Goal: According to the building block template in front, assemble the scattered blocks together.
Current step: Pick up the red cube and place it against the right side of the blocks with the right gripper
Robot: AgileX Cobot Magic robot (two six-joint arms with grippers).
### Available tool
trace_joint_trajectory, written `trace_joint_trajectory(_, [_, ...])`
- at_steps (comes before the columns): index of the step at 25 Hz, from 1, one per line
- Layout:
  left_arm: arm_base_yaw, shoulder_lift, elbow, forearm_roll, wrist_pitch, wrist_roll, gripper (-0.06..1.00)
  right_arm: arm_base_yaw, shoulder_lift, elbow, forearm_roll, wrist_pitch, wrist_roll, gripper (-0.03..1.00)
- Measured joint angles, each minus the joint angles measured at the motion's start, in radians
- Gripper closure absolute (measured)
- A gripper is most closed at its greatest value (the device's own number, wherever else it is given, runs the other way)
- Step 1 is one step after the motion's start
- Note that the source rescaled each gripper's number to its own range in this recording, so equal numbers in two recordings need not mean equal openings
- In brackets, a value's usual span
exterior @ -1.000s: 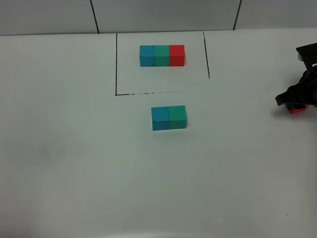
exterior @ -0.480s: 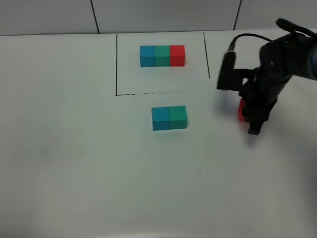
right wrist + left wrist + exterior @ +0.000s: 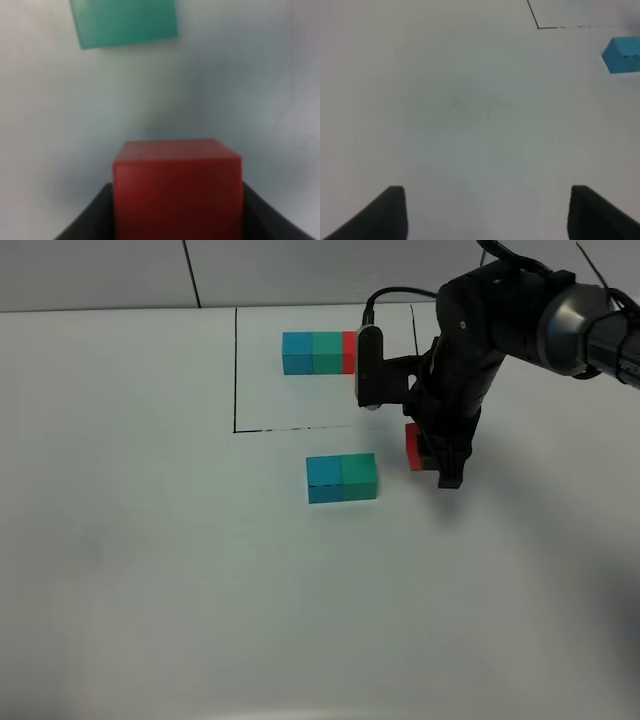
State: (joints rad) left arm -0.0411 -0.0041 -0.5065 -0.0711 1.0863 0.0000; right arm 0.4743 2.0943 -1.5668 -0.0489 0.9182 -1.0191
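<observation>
The building block template (image 3: pixel 327 352) is a blue, green, red row inside a black outline at the back; my right arm covers part of its red cube. Of the scattered blocks, the blue cube (image 3: pixel 323 479) and green cube (image 3: pixel 358 476) sit side by side, touching, in front of the outline. My right gripper (image 3: pixel 426 453) is shut on the red cube (image 3: pixel 412 447), just right of the green one with a small gap. In the right wrist view the red cube (image 3: pixel 177 185) fills the space between the jaws, with the green cube (image 3: pixel 124 20) ahead. My left gripper (image 3: pixel 490 220) is open over bare table.
The white table (image 3: pixel 150 560) stretches wide to the left and front. The black outline (image 3: pixel 235 370) marks the template area. In the left wrist view the blue cube (image 3: pixel 622 54) and a corner of the outline (image 3: pixel 538 27) show at the far side.
My right arm has swung in from the right edge of the table toward the middle, carrying the red cube up to the green cube's right side. The other cubes stay put.
</observation>
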Motion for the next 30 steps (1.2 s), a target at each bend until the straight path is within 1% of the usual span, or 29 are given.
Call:
trace_joint_trajectory(3, [0.000,0.000,0.000,0.000,0.000,0.000,0.32,0.000,0.038,-0.016,0.049,0.019,-0.041,0.95])
trace_joint_trajectory(5, [0.000,0.000,0.000,0.000,0.000,0.000,0.32,0.000,0.053,-0.018,0.058,0.018,-0.060,0.95])
trace_joint_trajectory(9, [0.000,0.000,0.000,0.000,0.000,0.000,0.32,0.000,0.067,-0.018,0.071,-0.003,-0.071,0.95])
trace_joint_trajectory(12, [0.000,0.000,0.000,0.000,0.000,0.000,0.32,0.000,0.071,-0.018,0.103,-0.018,-0.082,0.95])
trace_joint_trajectory(21, [0.000,0.000,0.000,0.000,0.000,0.000,0.32,0.000,0.113,-0.022,0.112,-0.044,-0.091,0.95])
trace_joint_trajectory(30, [0.000,0.000,0.000,0.001,0.000,0.000,0.32,0.000,0.123,-0.025,0.145,-0.071,-0.115,0.95])
